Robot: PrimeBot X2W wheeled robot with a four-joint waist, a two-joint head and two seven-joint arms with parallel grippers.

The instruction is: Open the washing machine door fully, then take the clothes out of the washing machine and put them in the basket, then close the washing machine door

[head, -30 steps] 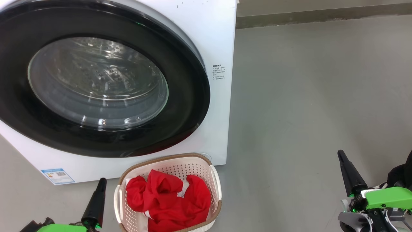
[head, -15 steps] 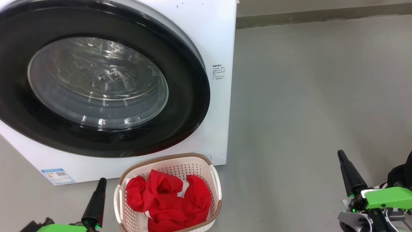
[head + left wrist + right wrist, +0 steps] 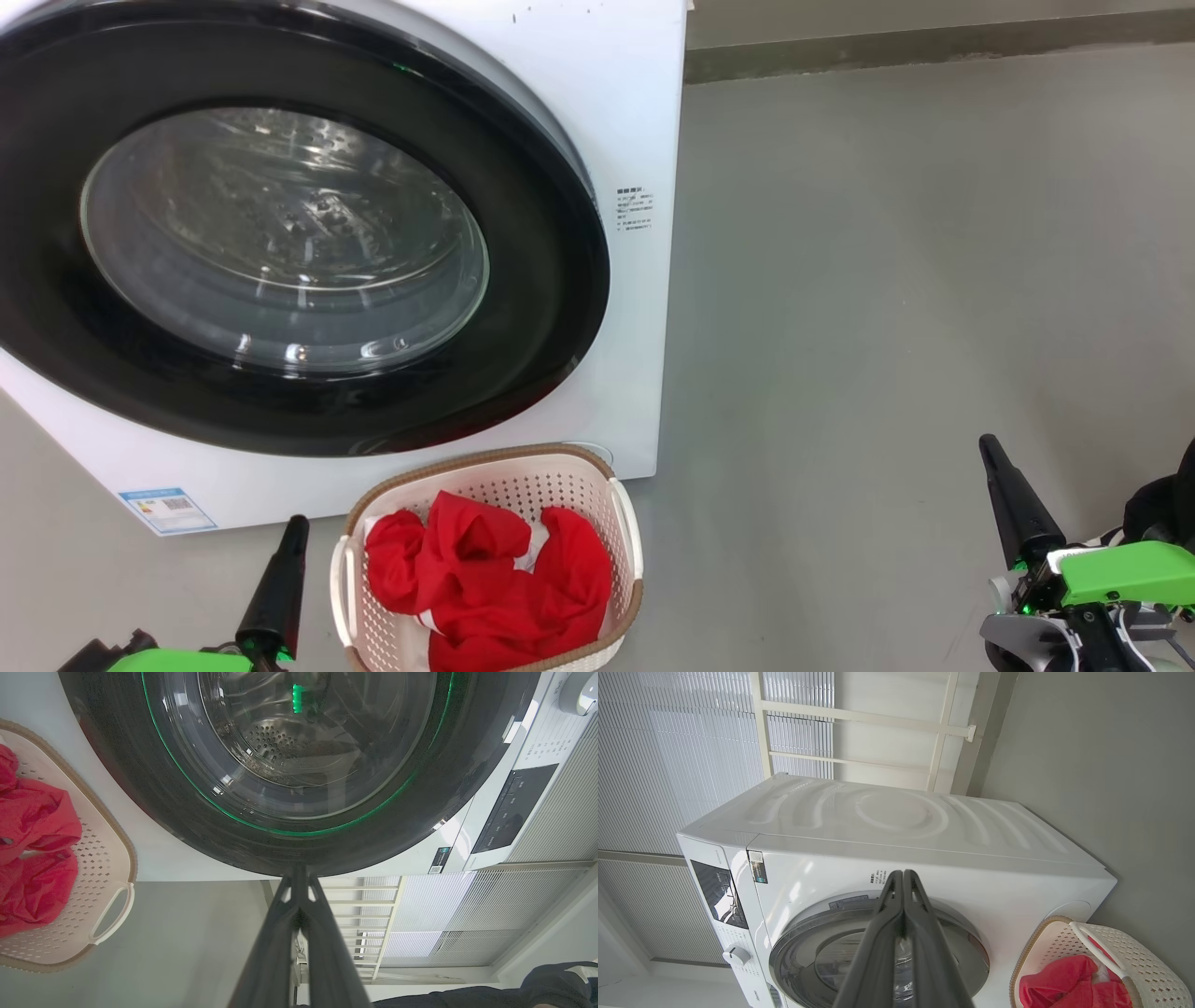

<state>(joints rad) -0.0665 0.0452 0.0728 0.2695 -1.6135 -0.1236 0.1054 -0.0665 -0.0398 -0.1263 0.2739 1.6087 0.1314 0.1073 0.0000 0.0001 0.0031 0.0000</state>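
Observation:
The white washing machine (image 3: pixel 635 112) stands at the upper left, its round black-rimmed door (image 3: pixel 523 308) lying flat against the front. Through the clear window I see bare steel drum (image 3: pixel 275 742). Red clothes (image 3: pixel 485 569) lie heaped in the cream basket (image 3: pixel 627 523) on the floor in front of the machine. My left gripper (image 3: pixel 297 525) is shut and empty, just left of the basket. My right gripper (image 3: pixel 988 446) is shut and empty too, low at the right, well away from the machine. Both wrist views show pressed-together fingers, the left ones (image 3: pixel 299 882) and the right ones (image 3: pixel 902 877).
Grey floor (image 3: pixel 887 280) spreads to the right of the machine up to a dark skirting strip (image 3: pixel 934 47). White slatted blinds (image 3: pixel 668 756) stand behind the machine. A control panel and knob (image 3: pixel 735 955) sit on the machine's front.

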